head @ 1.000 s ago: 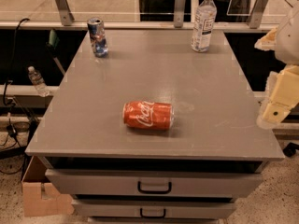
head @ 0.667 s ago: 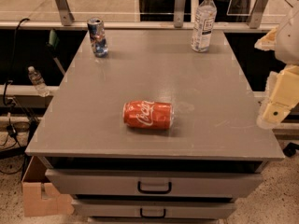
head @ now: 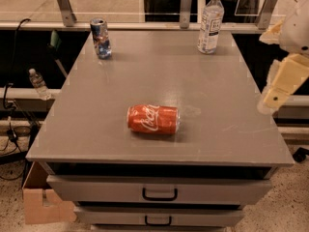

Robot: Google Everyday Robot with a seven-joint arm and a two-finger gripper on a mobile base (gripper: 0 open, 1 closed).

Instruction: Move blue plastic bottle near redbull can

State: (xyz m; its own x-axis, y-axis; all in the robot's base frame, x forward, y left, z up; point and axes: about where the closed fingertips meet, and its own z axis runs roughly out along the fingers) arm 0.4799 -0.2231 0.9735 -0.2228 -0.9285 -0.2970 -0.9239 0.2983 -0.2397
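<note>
Your gripper has shifted a little since a second ago: it still hangs off the right-hand edge of the grey table (head: 231, 134), beside the tabletop and not over it, touching none of the things on it. It is wide open; it holds nothing that shows.

From the gripper, the blue plastic bottle (head: 210, 22) stands farther back and to the left in the view, upright with its white cap on, near the table's far right corner. It is the nearest of the three things to the gripper, yet clearly apart from it.

Look much farther left from the gripper, right across the tabletop, and you find the redbull can (head: 100, 38), upright near the far left corner and well apart from the bottle.

Left of the gripper and a little nearer the front edge, a Coca-Cola can (head: 153, 119) lies on its side about mid-table, between neither of the other two.
</note>
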